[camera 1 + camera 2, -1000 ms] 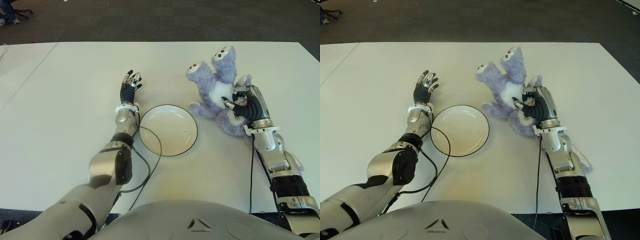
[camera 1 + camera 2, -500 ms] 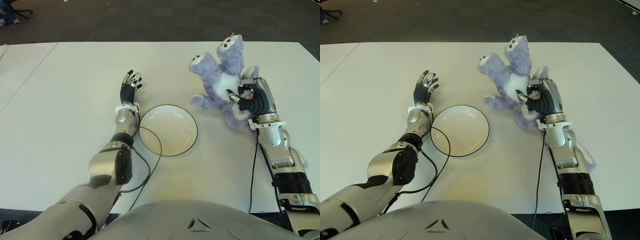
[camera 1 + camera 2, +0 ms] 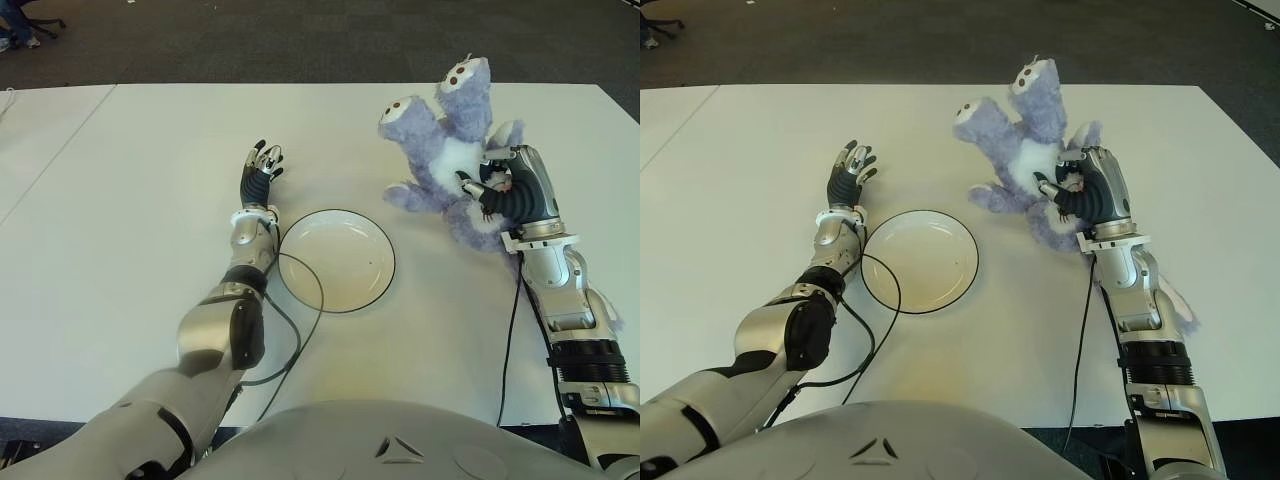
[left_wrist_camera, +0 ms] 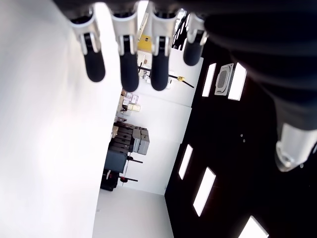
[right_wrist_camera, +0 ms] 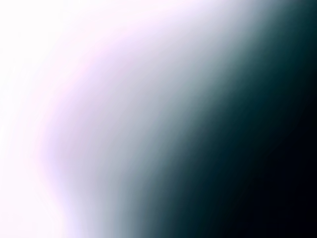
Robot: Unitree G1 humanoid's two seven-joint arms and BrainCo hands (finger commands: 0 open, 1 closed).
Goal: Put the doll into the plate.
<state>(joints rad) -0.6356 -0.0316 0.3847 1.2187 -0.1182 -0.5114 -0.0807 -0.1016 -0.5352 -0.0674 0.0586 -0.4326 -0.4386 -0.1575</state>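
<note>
on my left i see the left hand [image 3: 262,172] flat over the white table [image 3: 120,230], fingers [image 4: 128,69] loosely curled and holding nothing, just left of the plate [image 3: 337,260]. the plate sits bare between the two arms. to its right, the right hand [image 3: 510,195] has its fingers wrapped into the purple doll [image 3: 445,150], which hangs tilted, not in the plate.
</note>
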